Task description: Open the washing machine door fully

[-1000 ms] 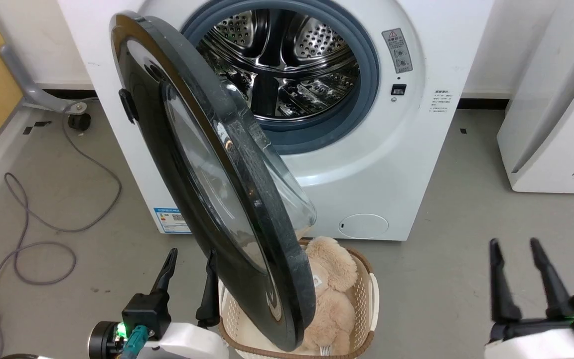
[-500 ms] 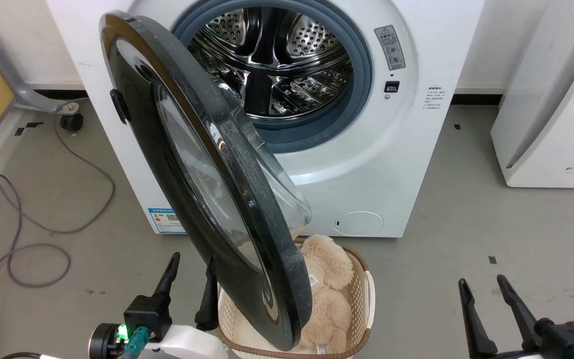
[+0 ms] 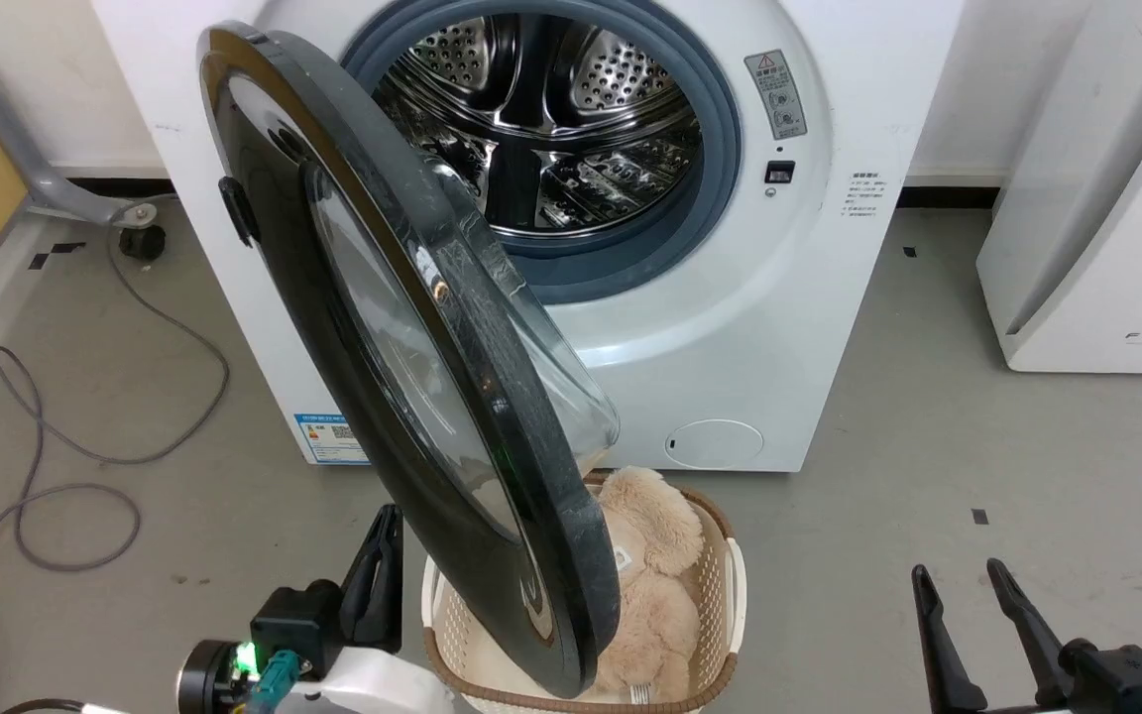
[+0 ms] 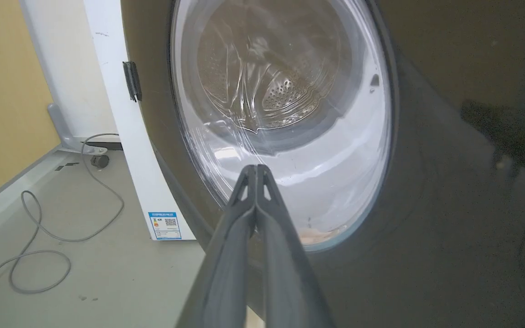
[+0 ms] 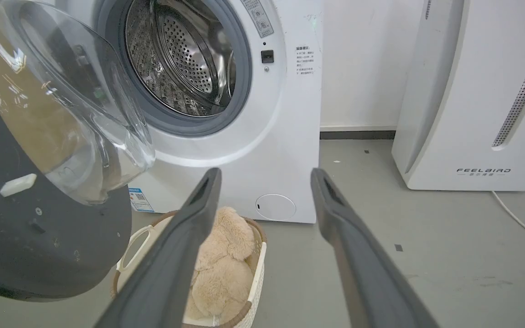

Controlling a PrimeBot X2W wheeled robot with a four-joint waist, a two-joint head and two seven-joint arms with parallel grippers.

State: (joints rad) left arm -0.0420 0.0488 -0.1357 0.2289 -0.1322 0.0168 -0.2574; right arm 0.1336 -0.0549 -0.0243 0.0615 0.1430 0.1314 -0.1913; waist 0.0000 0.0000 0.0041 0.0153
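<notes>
The washing machine door (image 3: 333,297), round, glossy black with a bulging clear glass bowl (image 3: 561,387), stands swung out from the white washer (image 3: 730,327), hinged on its left side, roughly edge-on to me. My left gripper (image 3: 388,526) is shut with nothing in it, its tips just left of the door's lower outer face. In the left wrist view the closed fingers (image 4: 255,182) point at the door window (image 4: 290,105). My right gripper (image 3: 958,575) is open at the lower right, well clear of the door (image 5: 39,228); its fingers (image 5: 198,200) are spread wide.
A woven basket (image 3: 730,595) holding a beige plush toy (image 3: 660,555) sits on the floor under the door's free edge. The steel drum (image 3: 551,119) is exposed. A grey cable (image 3: 65,476) loops on the floor at left. A white appliance (image 3: 1106,198) stands at right.
The left gripper has gone from open to shut and its fingers now tilt toward the door. The right gripper dropped lower a second ago; the camera shifted slightly then.
</notes>
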